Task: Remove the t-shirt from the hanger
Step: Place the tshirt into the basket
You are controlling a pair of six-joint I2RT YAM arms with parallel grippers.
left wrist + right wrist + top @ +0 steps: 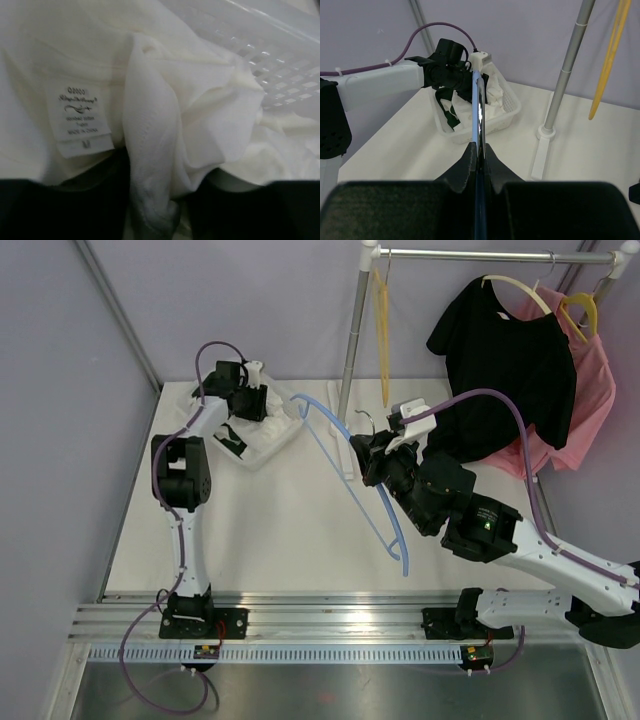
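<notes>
The white t-shirt [165, 100], with a size label [82, 120], lies bunched in the white plastic basket [285, 443] at the back left of the table. My left gripper [248, 405] reaches down into the basket. In the left wrist view a fold of the shirt sits between the dark fingers of my left gripper [160, 215]. My right gripper [362, 455] is shut on the bare light-blue hanger [370, 510] and holds it above mid-table. In the right wrist view the hanger [478, 110] runs edge-on out of my right gripper [479, 147] toward the basket [485, 125].
A clothes rack pole [350, 350] stands on the table behind the right gripper, its base [542, 145] beside the basket. On the rail hang a yellow hanger [381, 330], a black t-shirt [510, 360] and a pink garment [590, 400].
</notes>
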